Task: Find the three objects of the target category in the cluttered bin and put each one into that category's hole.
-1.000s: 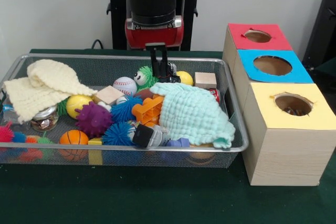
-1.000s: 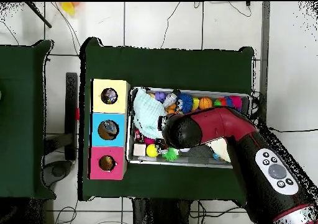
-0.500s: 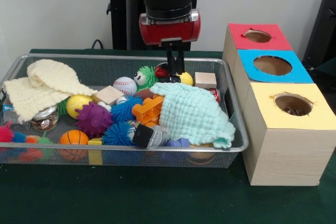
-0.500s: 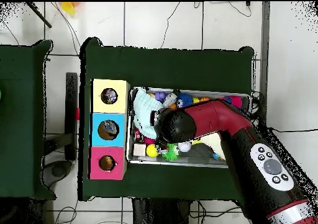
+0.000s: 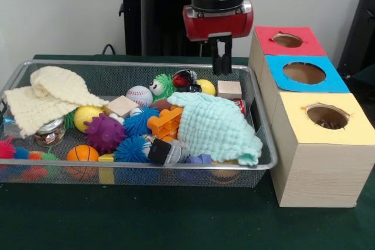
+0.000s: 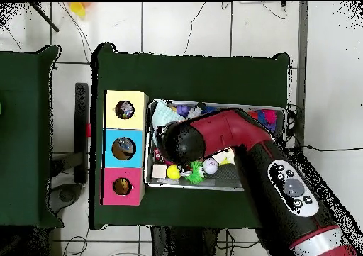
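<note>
Bin (image 5: 23, 71) of jumbled toys sits on the green table (image 5: 176, 221), with the gripper (image 5: 221, 62) hanging above its far right end, narrow and empty.

From where I stand the target category isn't plain, but the nearest candidate under the gripper looks to be the wooden block (image 5: 229, 89), lying apart from the heap by the back rim, beside the yellow ball (image 5: 205, 87). I'd judge it light, stiff and flat-sided, best pinched across two opposite faces; the spiky balls (image 5: 104, 133) would squash, and the mint cloth (image 5: 217, 126) would drape. The front view shows the gripper's narrow stance and the three-holed box (image 5: 316, 144) just beside the bin. Overhead, the arm (image 6: 234, 136) covers much of the bin, yet things show down inside all three holes.
</note>
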Controlling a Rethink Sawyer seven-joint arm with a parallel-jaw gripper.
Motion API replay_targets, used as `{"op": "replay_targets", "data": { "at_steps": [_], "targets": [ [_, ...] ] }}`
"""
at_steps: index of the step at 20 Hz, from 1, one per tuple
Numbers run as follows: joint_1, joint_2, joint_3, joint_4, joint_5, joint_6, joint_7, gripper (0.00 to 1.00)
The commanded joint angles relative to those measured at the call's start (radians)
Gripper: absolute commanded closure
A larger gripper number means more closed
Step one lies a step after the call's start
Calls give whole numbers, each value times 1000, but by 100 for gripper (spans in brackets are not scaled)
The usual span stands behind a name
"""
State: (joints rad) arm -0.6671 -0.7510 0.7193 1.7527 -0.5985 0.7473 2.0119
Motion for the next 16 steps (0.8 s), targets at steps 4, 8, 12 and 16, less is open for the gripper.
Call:
{"op": "replay_targets", "data": {
  "at_steps": [4, 8, 12, 16],
  "targets": [
    [39, -41, -3, -45, 32, 107, -115, 100],
    [52, -60, -28, -34, 18, 81, -87, 100],
    [40, -47, -31, -32, 17, 67, -95, 100],
    [4, -39, -28, -2, 13, 41, -118, 100]
  ]
}}
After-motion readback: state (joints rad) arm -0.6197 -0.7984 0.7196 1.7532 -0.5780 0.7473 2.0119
